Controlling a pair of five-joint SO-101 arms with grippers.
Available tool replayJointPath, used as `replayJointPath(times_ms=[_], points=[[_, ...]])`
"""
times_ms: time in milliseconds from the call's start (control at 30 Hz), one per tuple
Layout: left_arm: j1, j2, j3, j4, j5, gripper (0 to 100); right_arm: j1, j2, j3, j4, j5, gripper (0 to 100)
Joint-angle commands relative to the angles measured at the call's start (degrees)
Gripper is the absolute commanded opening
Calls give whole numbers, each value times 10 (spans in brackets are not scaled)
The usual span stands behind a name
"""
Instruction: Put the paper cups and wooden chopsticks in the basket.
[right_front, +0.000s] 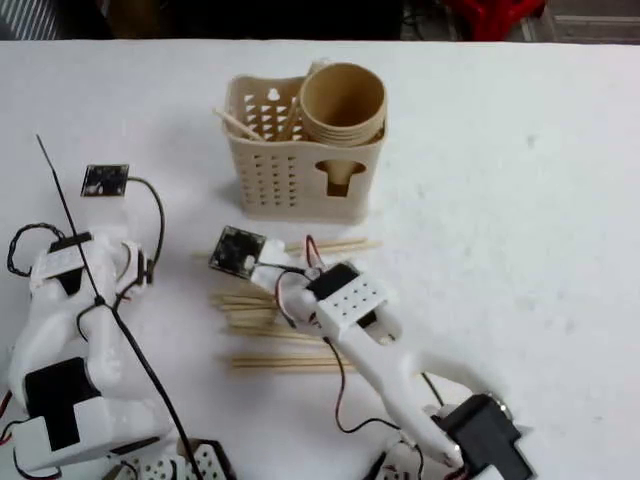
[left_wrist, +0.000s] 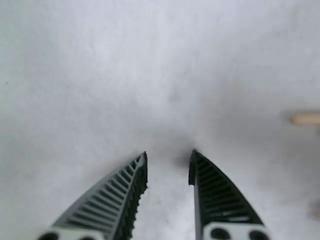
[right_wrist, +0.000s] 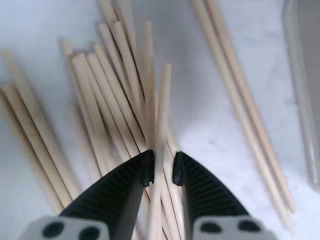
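A cream perforated basket (right_front: 270, 185) stands at the back middle of the table. A stack of paper cups (right_front: 342, 100) sits in its right half, and a few wooden chopsticks (right_front: 240, 125) lean in its left half. More chopsticks (right_front: 285, 362) lie loose in front of the basket. My right gripper (right_wrist: 163, 167) is down on this pile (right_wrist: 107, 95), its fingers open around one chopstick (right_wrist: 163, 115). My left gripper (left_wrist: 167, 160) is slightly open over bare table at the left and holds nothing. One chopstick tip (left_wrist: 305, 118) shows beside it.
The right arm (right_front: 390, 350) stretches in from the front right, over the pile. The left arm (right_front: 60, 300) is folded at the front left, with black cables around it. A pair of chopsticks (right_front: 340, 245) lies just in front of the basket. The basket's wall (right_wrist: 305, 75) is beside the pile.
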Motion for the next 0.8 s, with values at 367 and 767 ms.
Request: replayJointPath(times_ms=[367, 767], points=[[-2, -1, -3, -10, -4, 151, -3, -39, 3, 23, -3, 39], [-2, -1, -2, -10, -4, 151, -27, -29, 4, 8, 23, 130]])
